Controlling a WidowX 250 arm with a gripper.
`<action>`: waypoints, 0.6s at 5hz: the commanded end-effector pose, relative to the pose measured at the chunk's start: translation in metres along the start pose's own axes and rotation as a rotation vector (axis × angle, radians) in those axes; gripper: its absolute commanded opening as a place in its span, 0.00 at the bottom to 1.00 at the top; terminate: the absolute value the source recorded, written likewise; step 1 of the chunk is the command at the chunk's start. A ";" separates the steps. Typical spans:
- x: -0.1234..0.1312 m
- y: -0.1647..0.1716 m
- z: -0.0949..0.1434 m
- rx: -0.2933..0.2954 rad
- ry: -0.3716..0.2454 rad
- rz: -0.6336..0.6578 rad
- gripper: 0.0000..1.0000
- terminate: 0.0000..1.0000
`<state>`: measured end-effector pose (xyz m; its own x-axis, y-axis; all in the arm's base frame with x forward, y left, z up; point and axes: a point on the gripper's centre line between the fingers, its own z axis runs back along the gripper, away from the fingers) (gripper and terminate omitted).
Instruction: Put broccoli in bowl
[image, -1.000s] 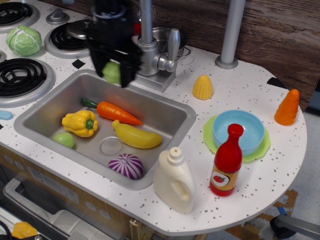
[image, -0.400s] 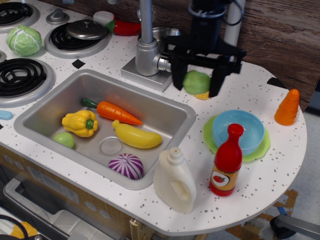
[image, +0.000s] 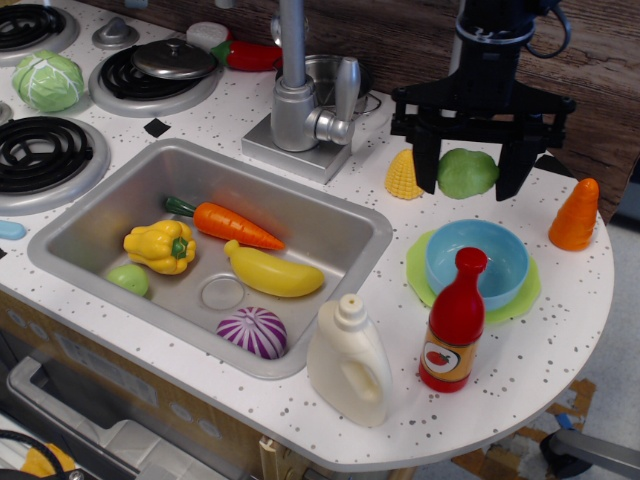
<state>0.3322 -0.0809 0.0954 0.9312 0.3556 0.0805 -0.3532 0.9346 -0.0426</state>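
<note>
A cabbage (image: 48, 81) sits by the stove at the left. The sink (image: 330, 215) holds a carrot (image: 230, 224) and a banana (image: 272, 271). The gripper (image: 469, 175) is grasping the green broccoli (image: 466, 172) in the air, up above the blue bowl (image: 478, 262).

Claw (image: 474, 173) finger hides corn (image: 401, 175) edge.

The hand (image: 470, 172) grips the broccoli (image: 466, 172) above the bowl (image: 478, 263), beside the corn (image: 402, 175).
</note>
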 end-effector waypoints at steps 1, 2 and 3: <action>-0.003 -0.005 0.014 -0.021 -0.053 0.002 1.00 0.00; -0.003 -0.005 0.014 -0.021 -0.053 0.002 1.00 0.00; -0.003 -0.005 0.014 -0.021 -0.053 0.002 1.00 1.00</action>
